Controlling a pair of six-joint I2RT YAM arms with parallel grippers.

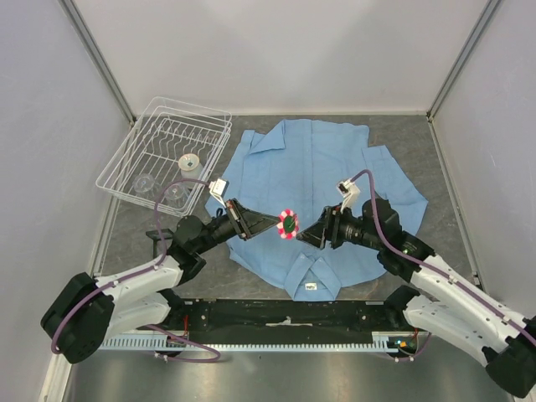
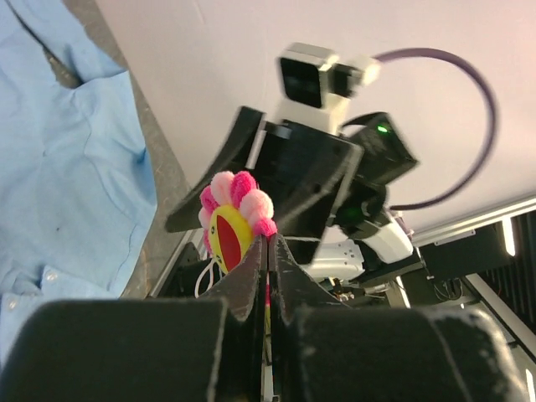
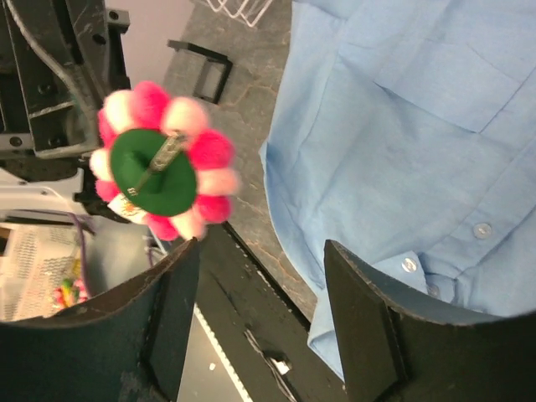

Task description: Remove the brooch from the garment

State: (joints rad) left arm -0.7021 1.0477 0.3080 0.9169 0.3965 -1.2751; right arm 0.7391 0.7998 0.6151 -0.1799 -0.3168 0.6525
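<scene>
Blue shirt (image 1: 327, 167) lies spread flat on the grey surface (image 1: 444, 159), collar end toward the arm bases, small white label (image 1: 311, 287) showing at the neck. Brooch (image 1: 288, 224) is clear of the cloth, held up in the air over the left half of the shirt as seen from above, between the two arms. Left tool (image 1: 273, 223) is clenched on it: in the left wrist view the two fingers (image 2: 251, 276) press together with no gap, pinching the brooch by its lower edge, with the yellow centre and pink petals facing that camera. Right tool (image 1: 306, 234) is released, fingers (image 3: 368, 335) spread wide, tips close to the brooch and not touching it. The right wrist view shows the brooch's green back with a metal pin across it, and bright pink and pale pink pompoms round the rim. In both wrist views the shirt sits lower and off to one side of the brooch. White wire dish rack (image 1: 191, 107) stands at the far left of the surface, just beside the shirt. A few clear glasses (image 1: 144, 181) sit inside it; the other contents are too small to tell.
</scene>
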